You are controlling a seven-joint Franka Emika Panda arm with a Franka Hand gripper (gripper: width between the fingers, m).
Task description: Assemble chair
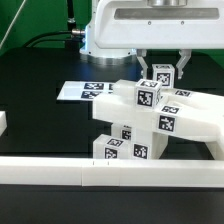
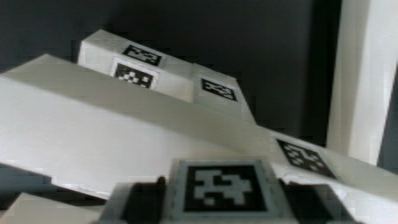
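Note:
The chair [image 1: 140, 122] stands partly joined in the middle of the black table: chunky white tagged blocks stacked under a slanted slab that reaches toward the exterior view's right. My gripper [image 1: 164, 76] hangs just above its top. It is shut on a small white tagged block [image 1: 163, 70]. In the wrist view that block [image 2: 221, 186] sits between my dark fingers [image 2: 141, 198], close above the chair's white slab [image 2: 107, 110], which bears several tags. I cannot tell whether the block touches the chair.
The marker board [image 1: 78, 90] lies flat behind the chair, on the exterior view's left. A long low white rail [image 1: 60, 172] runs along the front. A short white rail end [image 1: 3, 122] sits at the left edge. The robot base [image 1: 120, 40] stands behind.

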